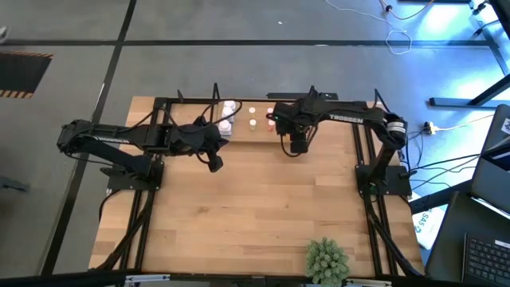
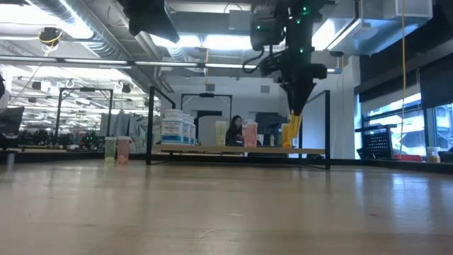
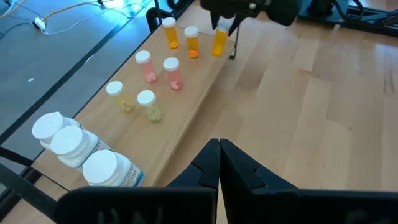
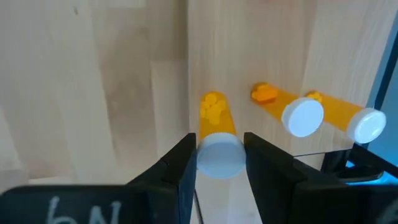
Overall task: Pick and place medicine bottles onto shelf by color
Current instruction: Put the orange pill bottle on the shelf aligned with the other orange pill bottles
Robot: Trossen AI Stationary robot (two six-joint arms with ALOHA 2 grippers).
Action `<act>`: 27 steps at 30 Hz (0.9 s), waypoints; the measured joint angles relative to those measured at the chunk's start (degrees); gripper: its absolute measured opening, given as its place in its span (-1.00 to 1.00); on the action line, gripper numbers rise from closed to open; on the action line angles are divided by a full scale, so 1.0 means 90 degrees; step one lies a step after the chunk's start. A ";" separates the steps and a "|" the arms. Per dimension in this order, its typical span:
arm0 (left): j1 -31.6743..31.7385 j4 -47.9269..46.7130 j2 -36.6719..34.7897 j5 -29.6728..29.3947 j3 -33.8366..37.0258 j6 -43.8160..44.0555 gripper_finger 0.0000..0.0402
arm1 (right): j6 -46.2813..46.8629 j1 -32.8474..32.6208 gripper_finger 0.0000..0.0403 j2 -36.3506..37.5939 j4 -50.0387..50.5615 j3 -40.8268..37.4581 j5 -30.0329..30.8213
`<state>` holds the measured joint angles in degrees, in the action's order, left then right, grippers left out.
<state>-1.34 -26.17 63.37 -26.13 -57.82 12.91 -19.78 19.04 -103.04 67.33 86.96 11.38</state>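
Orange pill bottle (image 4: pixel 217 138), gripped by right end effector (image 4: pixel 217 163) at the shelf's (image 3: pixel 205 93) front edge near the desk's far side; risk: tipping off on release; left end effector (image 3: pixel 219 163) closed, idle.

Four cameras cover one wooden table (image 1: pixel 255 207). The high view looks straight down from well above, taking in the whole tabletop, both arms and the floor around it. The low view sits at tabletop height, facing level across the boards into the room behind. The left wrist view looks forward and down along the shelf (image 3: pixel 205 81) from some way off. The right wrist view is very close — aimed down past its own fingers at an orange bottle (image 4: pixel 217 140). That bottle (image 3: pixel 219 41) and the shelf appear in both wrist views.
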 joint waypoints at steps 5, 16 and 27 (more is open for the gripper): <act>0.0114 0.0011 0.0000 -0.0029 0.0000 0.0000 -1.00 | -0.0004 0.0118 -0.38 -0.0078 0.0014 0.0000 -0.0099; 0.0516 0.0154 0.0090 -0.0049 -0.0002 0.0002 -1.00 | -0.0014 0.0210 -0.38 -0.0085 0.0022 0.0000 -0.0298; 0.0508 0.0158 0.0090 -0.0034 -0.0002 0.0000 -1.00 | -0.0163 0.0208 -0.38 -0.0085 -0.0210 0.0000 -0.0504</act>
<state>3.22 -24.76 64.18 -26.43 -57.84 12.91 -21.24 20.91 -103.81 65.44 86.96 6.84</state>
